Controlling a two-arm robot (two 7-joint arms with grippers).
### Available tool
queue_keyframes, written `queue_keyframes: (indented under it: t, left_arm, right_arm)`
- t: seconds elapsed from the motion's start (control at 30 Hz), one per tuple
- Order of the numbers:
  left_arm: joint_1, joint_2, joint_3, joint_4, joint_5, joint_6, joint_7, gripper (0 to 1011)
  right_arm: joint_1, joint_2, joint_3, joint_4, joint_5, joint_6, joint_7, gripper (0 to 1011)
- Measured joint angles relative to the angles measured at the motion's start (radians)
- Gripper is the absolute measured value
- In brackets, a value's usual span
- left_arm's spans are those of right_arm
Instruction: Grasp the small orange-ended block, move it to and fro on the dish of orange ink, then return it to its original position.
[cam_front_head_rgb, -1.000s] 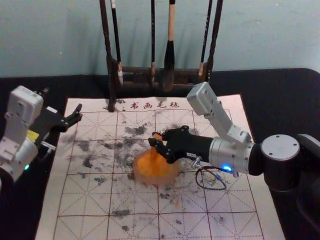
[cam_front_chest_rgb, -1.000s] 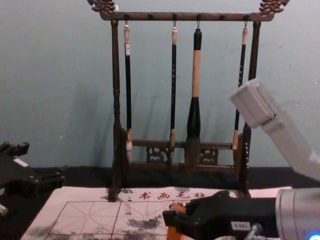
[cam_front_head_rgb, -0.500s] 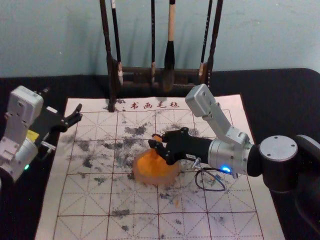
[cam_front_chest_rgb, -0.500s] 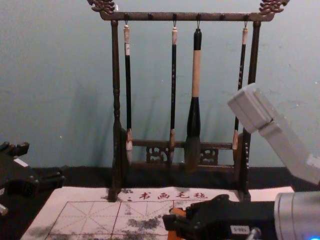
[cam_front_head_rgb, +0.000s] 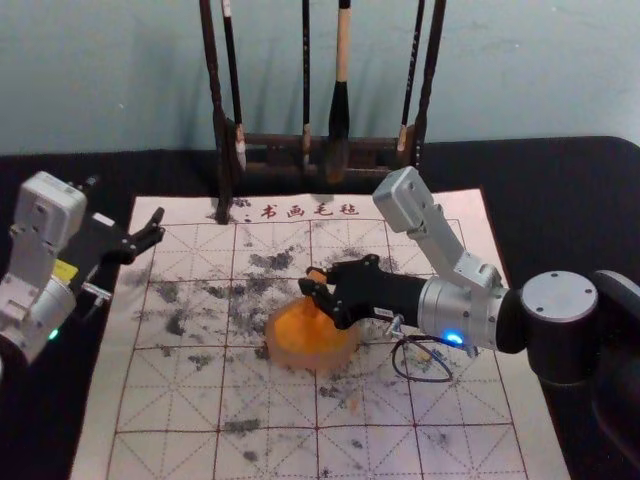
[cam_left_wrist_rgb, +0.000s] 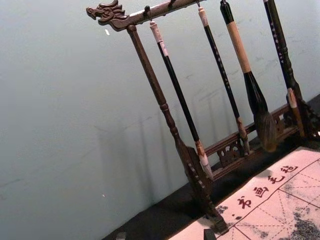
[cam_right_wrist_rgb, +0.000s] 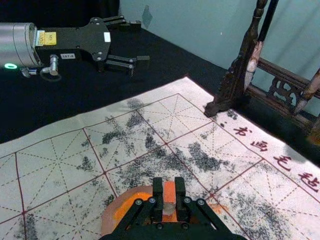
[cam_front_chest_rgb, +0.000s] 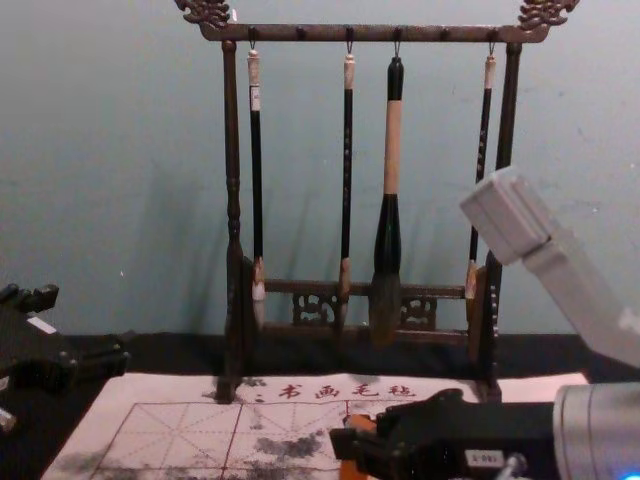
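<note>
Over the round dish of orange ink (cam_front_head_rgb: 295, 352), my right gripper (cam_front_head_rgb: 318, 284) is shut on the small block (cam_front_head_rgb: 316, 275). The right wrist view has the block (cam_right_wrist_rgb: 169, 192) upright between the fingertips of my right gripper (cam_right_wrist_rgb: 169, 200), with the dish (cam_right_wrist_rgb: 111, 214) beneath. Whether the block touches the ink cannot be told. In the chest view the block (cam_front_chest_rgb: 352, 468) shows orange beside the right gripper (cam_front_chest_rgb: 362, 445). My left gripper (cam_front_head_rgb: 152, 232) is parked open at the mat's left edge; its fingertips (cam_left_wrist_rgb: 209, 234) just enter the left wrist view.
A dark wooden rack (cam_front_chest_rgb: 232, 200) with several hanging brushes stands behind the dish, at the mat's back edge. The white calligraphy mat (cam_front_head_rgb: 180, 400) carries grey ink smudges and lies on a black cloth (cam_front_head_rgb: 570, 220).
My right gripper, with the block in it, has shifted very slightly downward over the dish since half a second ago. The left arm has stayed put.
</note>
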Motion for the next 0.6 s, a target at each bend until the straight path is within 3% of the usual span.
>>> queue_keyframes:
  t: [0.6]
  left_arm:
    - [0.0,0.0,0.0,0.0,0.0,0.0,0.0,1001]
  right_arm:
    - [-0.019,0.036,0.01,-0.031,0.011,0.0,0.012,133]
